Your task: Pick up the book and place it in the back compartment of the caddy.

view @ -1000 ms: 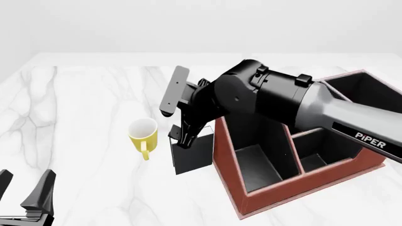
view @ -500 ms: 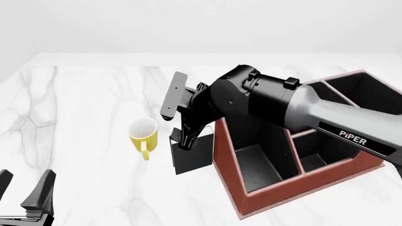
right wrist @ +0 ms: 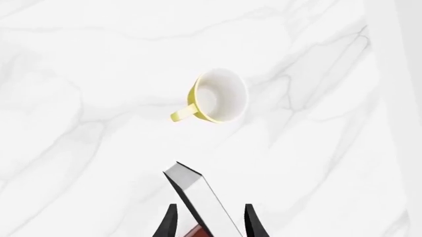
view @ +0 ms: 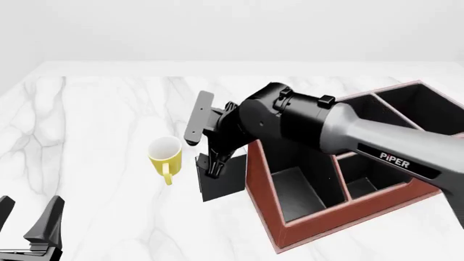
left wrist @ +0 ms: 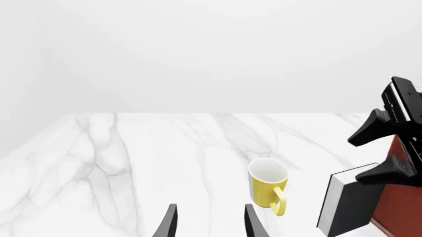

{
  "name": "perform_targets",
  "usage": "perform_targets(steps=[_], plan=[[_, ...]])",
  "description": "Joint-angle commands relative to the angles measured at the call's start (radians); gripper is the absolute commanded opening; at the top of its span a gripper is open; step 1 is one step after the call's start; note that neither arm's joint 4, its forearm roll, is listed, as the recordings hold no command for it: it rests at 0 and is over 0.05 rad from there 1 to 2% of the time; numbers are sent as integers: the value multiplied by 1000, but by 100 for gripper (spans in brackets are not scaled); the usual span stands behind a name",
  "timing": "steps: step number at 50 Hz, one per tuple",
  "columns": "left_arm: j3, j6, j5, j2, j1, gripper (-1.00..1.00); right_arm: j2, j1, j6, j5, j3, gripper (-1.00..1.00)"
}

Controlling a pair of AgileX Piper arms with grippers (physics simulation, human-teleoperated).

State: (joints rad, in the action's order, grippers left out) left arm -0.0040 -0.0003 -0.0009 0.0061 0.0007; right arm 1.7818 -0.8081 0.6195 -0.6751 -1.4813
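Since a second ago the right arm has sunk lower toward the book, while the left pincer [view: 29, 228] has stayed parked at the near left edge of the table [view: 94, 109], its fingers spread wide and empty. A yellow mug [view: 164, 153] stands upright just left of the book [view: 221, 182], which stands upright against the caddy [view: 340, 212]'s left wall. The right pincer [right wrist: 207, 222] straddles the book's top edge, fingers apart, not yet closed on it.
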Motion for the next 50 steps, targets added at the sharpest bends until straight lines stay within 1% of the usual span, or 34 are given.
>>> perform_targets(steps=[1, 25, 45, 50], plan=[[0, 0, 0, 0, 0, 100, 16, -3, -1, 10, 2, 100], [0, 0, 0, 0, 0, 100, 65, 4, -1, 26, -6, 100], [0, 0, 0, 0, 0, 100, 87, 3, 1, 50, 31, 100], [0, 0, 0, 0, 0, 100, 92, 7, 1, 45, 24, 100]])
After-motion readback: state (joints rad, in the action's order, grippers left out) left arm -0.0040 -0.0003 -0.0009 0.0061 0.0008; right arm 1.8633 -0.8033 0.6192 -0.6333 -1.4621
